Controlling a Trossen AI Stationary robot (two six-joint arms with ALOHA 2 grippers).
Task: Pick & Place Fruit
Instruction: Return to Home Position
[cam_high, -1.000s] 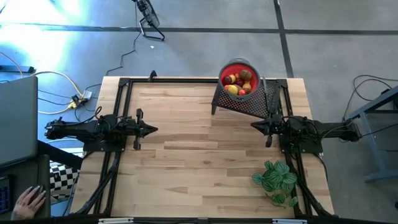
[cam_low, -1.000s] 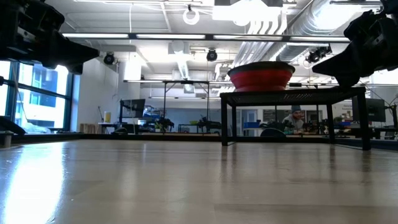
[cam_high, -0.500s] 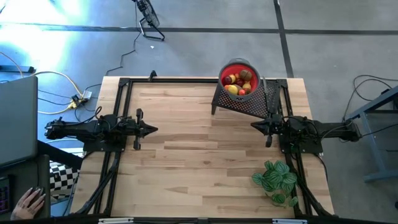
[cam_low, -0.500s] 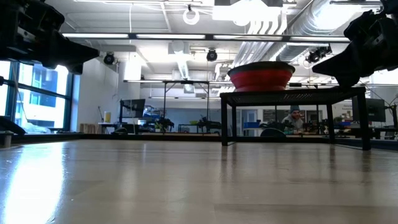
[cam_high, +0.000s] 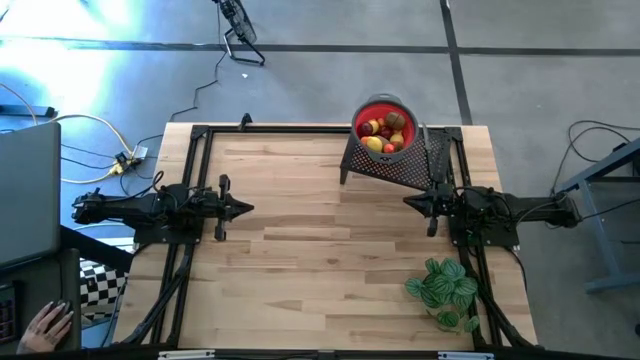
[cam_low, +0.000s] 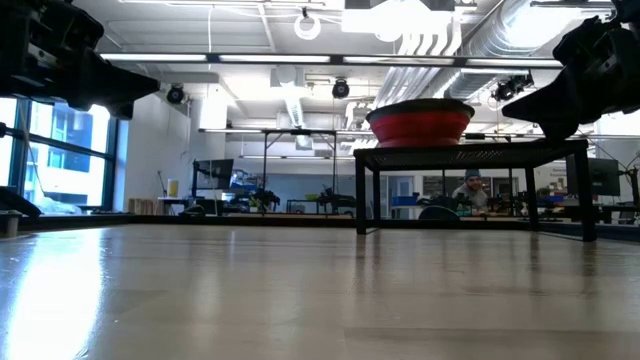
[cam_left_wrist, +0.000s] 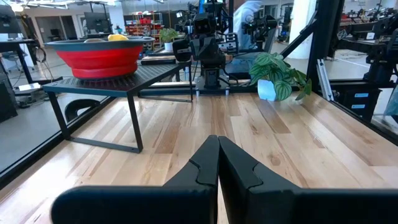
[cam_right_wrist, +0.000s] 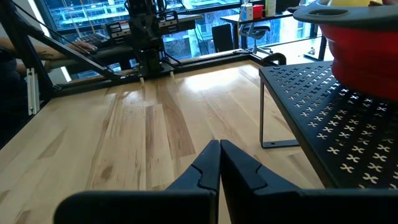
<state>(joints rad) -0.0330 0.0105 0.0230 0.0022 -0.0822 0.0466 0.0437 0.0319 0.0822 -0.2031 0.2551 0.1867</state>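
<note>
Light, smooth fruit (cam_high: 383, 133), probably best pinched across the middle, is sitting in the red bowl (cam_high: 404, 108) upper right of centre, while the left gripper (cam_high: 246, 208) and right gripper (cam_high: 408, 201) are hovering closed and empty.

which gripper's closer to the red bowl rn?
Right. The right gripper sits just beside the shelf carrying the red bowl; the left gripper is parked across the table, far from it.

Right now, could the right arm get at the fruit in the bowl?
Probably yes: the fruit lies uncovered in the bowl on the shelf, close to the shut right gripper; nothing between.
</note>
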